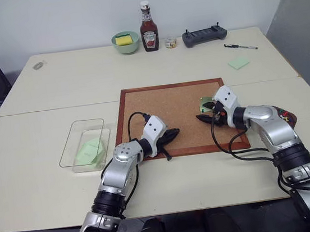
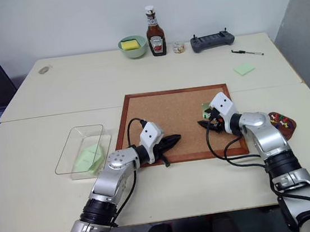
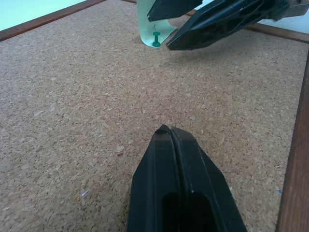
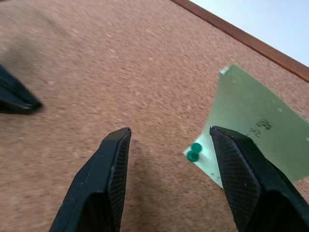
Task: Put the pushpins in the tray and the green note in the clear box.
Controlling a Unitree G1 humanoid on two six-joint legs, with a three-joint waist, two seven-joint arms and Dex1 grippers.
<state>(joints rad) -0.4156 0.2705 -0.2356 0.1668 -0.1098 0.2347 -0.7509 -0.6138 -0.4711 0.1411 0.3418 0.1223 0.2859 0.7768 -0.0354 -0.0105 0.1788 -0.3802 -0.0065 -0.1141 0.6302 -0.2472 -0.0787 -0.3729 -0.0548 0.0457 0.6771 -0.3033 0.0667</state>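
The corkboard (image 1: 168, 111) is a speckled tan cork panel, granular and matte, set in a narrow reddish-brown wood frame. Over it, the right gripper (image 4: 169, 145) holds its two black, cross-hatched fingers well apart with nothing between them. Just ahead of its fingertips, near the inner edge of one finger, a single green pushpin (image 4: 194, 152) with a small spool-shaped plastic head pins down the corner of a green note (image 4: 253, 128). That note is thin, pale green paper, roughly square, its free edge curling up off the cork, with faint handwriting on it.

The left gripper (image 3: 170, 133) lies low on the cork, its smooth black fingers pressed together into one wedge and gripping nothing; the pinned note stands well ahead of its tip.

A second green note (image 1: 89, 150) lies flat inside the clear box (image 1: 77, 131), a shallow transparent plastic rectangle with rounded corners, off to the outer side of the left gripper. A third (image 1: 238, 63) rests on the cream table (image 1: 49, 180), well beyond the right gripper. The dark reddish-brown tray (image 2: 283, 123), behind the right arm, holds several coloured pushpins; I cannot count them.
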